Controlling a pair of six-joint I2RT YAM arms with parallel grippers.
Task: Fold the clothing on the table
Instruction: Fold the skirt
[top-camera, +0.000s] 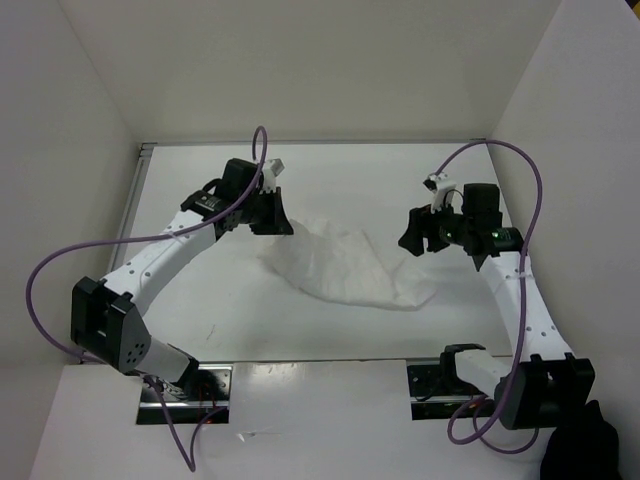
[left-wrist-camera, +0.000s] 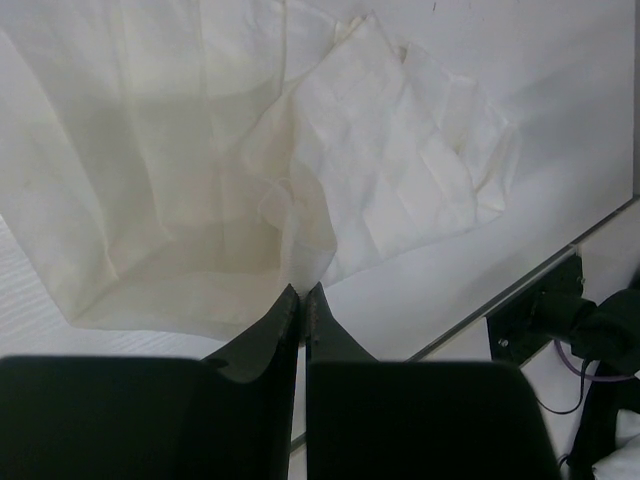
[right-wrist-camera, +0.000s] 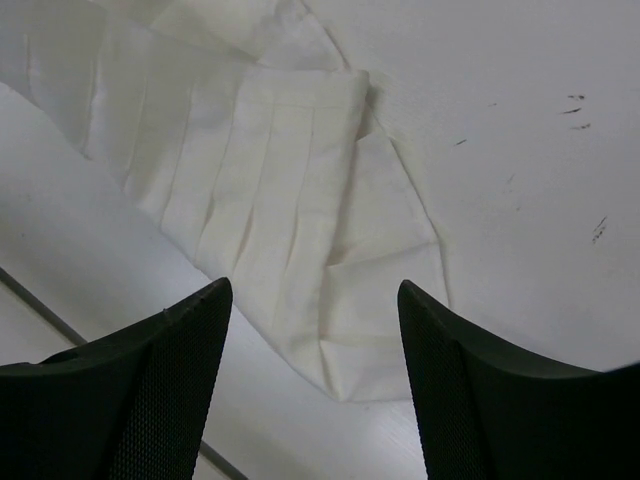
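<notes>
Closest to the lens in the left wrist view, the left tool (left-wrist-camera: 302, 292) has its black fingers pressed together, pinching an edge of the clothing (left-wrist-camera: 390, 190). From that pinch the thin white fabric spreads up and left as a raised, half-translucent sheet with soft shadows. To the right a flatter panel lies creased in a faint grid.

In the right wrist view the right tool (right-wrist-camera: 313, 285) has its fingers well apart above the garment's pleated end, touching nothing. That end shows long parallel folds and a rounded lower corner. A few dark scuffs (right-wrist-camera: 578, 104) mark the counter in the upper right of that frame.

From above, the clothing sits rumpled at the middle of the counter (top-camera: 220, 300), between the two tools. Its upper left edge rises to the left tool and its lower right corner lies flat.
</notes>
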